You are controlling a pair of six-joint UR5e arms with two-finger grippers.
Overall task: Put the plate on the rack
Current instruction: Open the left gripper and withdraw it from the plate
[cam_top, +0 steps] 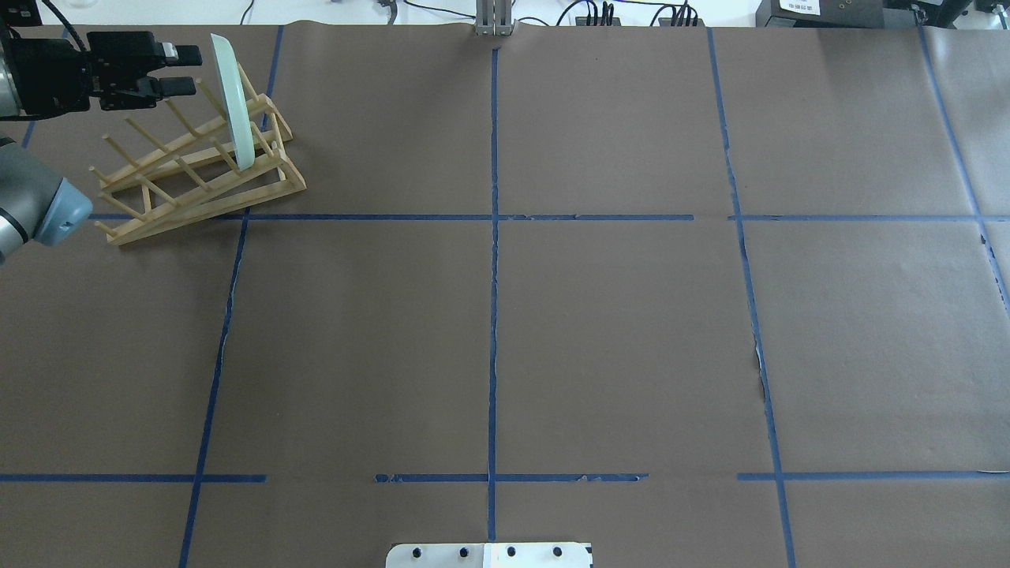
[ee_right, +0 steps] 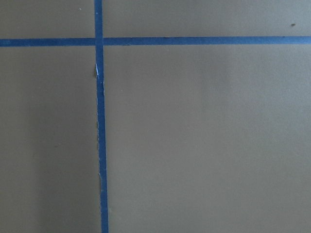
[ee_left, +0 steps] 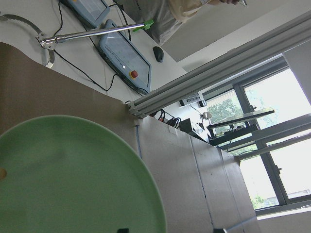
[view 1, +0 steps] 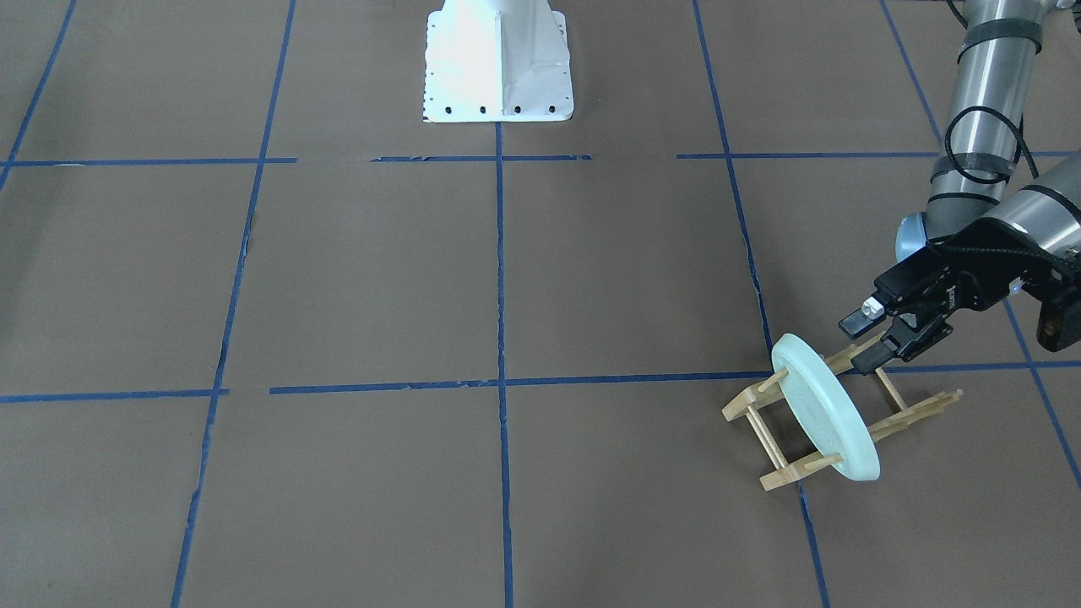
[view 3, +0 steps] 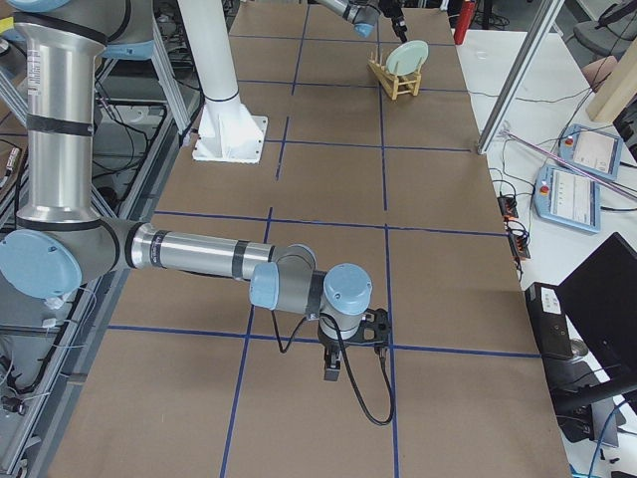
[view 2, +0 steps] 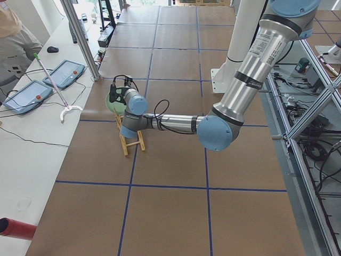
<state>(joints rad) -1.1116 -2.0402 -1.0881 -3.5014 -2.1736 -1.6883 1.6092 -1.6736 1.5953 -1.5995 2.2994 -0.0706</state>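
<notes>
The pale mint-green plate point(view 1: 823, 418) stands on edge between the pegs of the light-wood rack point(view 1: 798, 473), at the far left of the table in the overhead view point(cam_top: 234, 102). My left gripper point(view 1: 860, 342) is open and empty. It sits just behind the plate's upper rim, a small gap away point(cam_top: 192, 69). The plate's plain underside fills the lower left of the left wrist view point(ee_left: 73, 179). My right gripper point(view 3: 343, 358) shows only in the exterior right view, low over bare table far from the rack; I cannot tell whether it is open or shut.
The robot's white base point(view 1: 498, 59) stands at the middle of the robot's side of the table. Blue tape lines cross the brown table. A side bench with teach pendants point(view 2: 64, 72) and an aluminium post point(view 2: 80, 40) lies beyond the rack.
</notes>
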